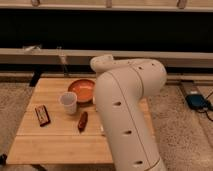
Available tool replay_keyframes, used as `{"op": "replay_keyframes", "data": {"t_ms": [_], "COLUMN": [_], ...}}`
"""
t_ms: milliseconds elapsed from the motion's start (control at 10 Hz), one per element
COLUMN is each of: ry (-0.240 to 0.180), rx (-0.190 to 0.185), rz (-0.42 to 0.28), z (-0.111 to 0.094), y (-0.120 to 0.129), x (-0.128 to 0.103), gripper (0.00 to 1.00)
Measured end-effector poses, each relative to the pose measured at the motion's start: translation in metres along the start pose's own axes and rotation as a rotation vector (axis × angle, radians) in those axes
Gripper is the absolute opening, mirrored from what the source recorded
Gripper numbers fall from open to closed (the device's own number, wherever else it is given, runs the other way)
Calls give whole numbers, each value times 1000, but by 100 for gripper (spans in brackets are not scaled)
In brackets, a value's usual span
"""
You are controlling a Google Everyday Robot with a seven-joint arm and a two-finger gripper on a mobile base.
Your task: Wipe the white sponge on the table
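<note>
The light wooden table [55, 140] with a plank-striped top fills the lower left. The white sponge does not show; it is either hidden behind my arm or out of view. My big white arm [127, 105] rises in the foreground and covers the right part of the table. My gripper is not in view; it is hidden behind the arm.
On the table stand a white paper cup [68, 102], an orange bowl [81, 90], a dark reddish bar [82, 121] and a dark flat packet [42, 115]. A blue device [196, 101] lies on the floor at right. A dark wall with a ledge runs behind.
</note>
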Motion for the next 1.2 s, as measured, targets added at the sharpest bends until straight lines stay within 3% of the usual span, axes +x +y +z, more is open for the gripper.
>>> {"op": "replay_keyframes", "data": {"t_ms": [200,1000,1200], "ry": [22,28,15], "rx": [-5,-4,17], "rz": [-40,-43,-83], "z": [-4,-2,-6], "y": [-3,-5,-3], "x": [1,3,6], "gripper": [80,80,80]}}
